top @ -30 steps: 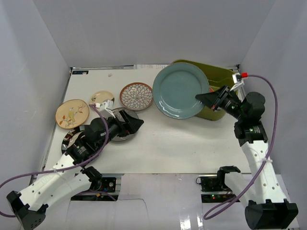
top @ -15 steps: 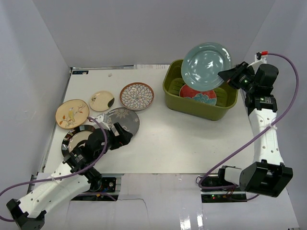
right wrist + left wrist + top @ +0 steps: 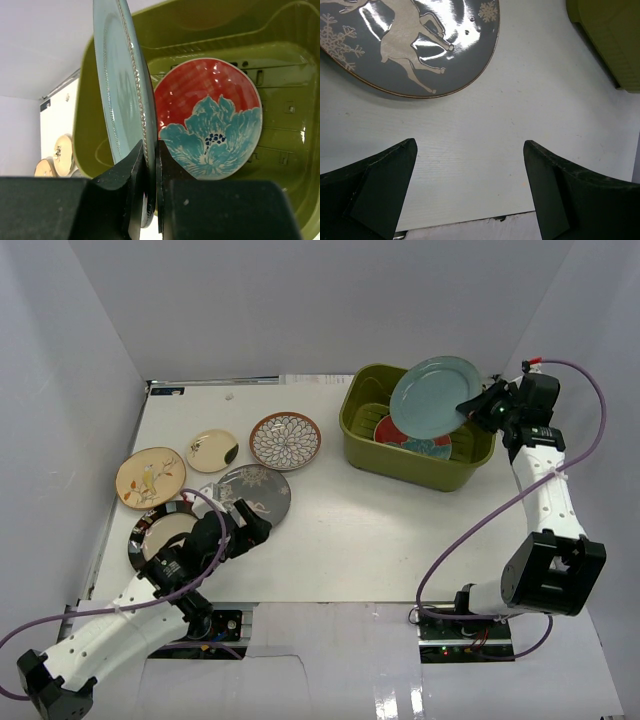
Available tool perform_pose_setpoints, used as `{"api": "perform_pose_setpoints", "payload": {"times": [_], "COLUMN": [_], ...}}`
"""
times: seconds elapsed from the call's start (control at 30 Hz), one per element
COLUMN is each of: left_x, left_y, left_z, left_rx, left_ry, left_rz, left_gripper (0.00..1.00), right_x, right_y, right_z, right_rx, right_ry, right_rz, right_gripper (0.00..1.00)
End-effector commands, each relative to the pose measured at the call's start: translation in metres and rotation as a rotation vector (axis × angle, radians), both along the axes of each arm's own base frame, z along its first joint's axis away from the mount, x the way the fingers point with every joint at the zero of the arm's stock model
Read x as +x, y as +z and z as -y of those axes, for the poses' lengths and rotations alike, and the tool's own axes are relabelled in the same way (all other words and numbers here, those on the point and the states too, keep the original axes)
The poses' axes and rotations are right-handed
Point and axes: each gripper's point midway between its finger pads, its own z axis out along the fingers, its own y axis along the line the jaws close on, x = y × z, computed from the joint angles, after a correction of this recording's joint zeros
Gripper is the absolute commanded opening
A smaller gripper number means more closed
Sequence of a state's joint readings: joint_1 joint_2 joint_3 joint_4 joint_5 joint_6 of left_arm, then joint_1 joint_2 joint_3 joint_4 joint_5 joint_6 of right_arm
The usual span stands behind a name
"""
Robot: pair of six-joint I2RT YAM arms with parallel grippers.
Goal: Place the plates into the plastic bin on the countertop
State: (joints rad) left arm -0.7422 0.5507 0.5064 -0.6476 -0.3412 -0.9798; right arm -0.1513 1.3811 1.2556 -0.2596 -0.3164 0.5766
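White worktop (image 3: 380, 530) and pale walls make up the scene. At the far right sits the green plastic bin (image 3: 410, 468). The teal plate (image 3: 433, 392) hangs over it, up on its edge and leaning a bit. The right jaws are pressed tight on the plate's rim and pinch it on its right side. Under it, flat on the bin floor, lies the red plate (image 3: 210, 115) with the teal flower.

The bin is just below the jaws, so I think the teal plate must tip flat and go down onto the red one. If it goes down on its edge, it may bump the bin wall.

Well apart, on the near left, the left jaws are spread wide and hold nothing. The grey plate (image 3: 410, 45) lies just ahead of them, not touching. Behind it lies the petal plate (image 3: 285, 440), and farther left lie two cream plates (image 3: 212, 450) and a shiny plate (image 3: 150, 535). The left arm (image 3: 130, 605) is nearer to all of these.
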Motion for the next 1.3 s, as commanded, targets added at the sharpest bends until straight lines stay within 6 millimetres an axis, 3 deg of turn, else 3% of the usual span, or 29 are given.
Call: {"api": "perform_pose_setpoints", "payload": {"times": [0.0, 0.43, 0.67, 0.77, 0.8, 0.97, 1.0, 1.07, 1.1, 1.17, 1.27], "left_x": [0.002, 0.018, 0.018, 0.026, 0.029, 0.046, 0.050, 0.052, 0.055, 0.058, 0.058], "left_y": [-0.006, -0.036, -0.075, -0.081, -0.082, -0.091, -0.096, -0.099, -0.102, -0.105, -0.115], "left_z": [-0.008, -0.027, -0.042, -0.038, -0.038, -0.043, -0.044, -0.045, -0.047, -0.047, -0.047], "left_rx": [-0.007, 0.034, 0.091, 0.053, 0.048, 0.037, 0.023, 0.003, -0.005, -0.031, -0.060], "left_ry": [0.079, 0.280, 0.390, 0.410, 0.418, 0.484, 0.505, 0.525, 0.543, 0.560, 0.598], "left_rz": [-0.021, -0.043, -0.100, -0.094, -0.091, -0.093, -0.108, -0.110, -0.101, -0.089, -0.106], "left_gripper": [0.98, 0.98, 0.98, 0.98, 0.98, 0.98, 0.98, 0.98, 0.96, 0.93, 0.87], "right_x": [0.025, 0.059, 0.070, 0.070, 0.070, 0.061, 0.057, 0.054, 0.052, 0.046, 0.033], "right_y": [0.064, -0.005, -0.046, -0.060, -0.063, -0.090, -0.092, -0.091, -0.082, -0.063, -0.033], "right_z": [0.003, -0.008, -0.011, -0.011, -0.012, -0.008, -0.005, -0.001, -0.001, -0.002, -0.008], "right_rx": [-0.008, 0.109, 0.112, 0.115, 0.115, 0.101, 0.090, 0.074, 0.067, 0.061, 0.069], "right_ry": [0.003, 0.059, 0.065, 0.062, 0.062, 0.038, 0.017, -0.006, -0.009, -0.007, 0.012], "right_rz": [0.232, 0.104, 0.015, -0.018, -0.029, -0.122, -0.131, -0.132, -0.115, -0.080, -0.013], "right_gripper": [0.08, 0.08, 0.08, 0.14, 0.16, 0.46, 0.57, 0.73, 0.87, 1.00, 0.90]}}
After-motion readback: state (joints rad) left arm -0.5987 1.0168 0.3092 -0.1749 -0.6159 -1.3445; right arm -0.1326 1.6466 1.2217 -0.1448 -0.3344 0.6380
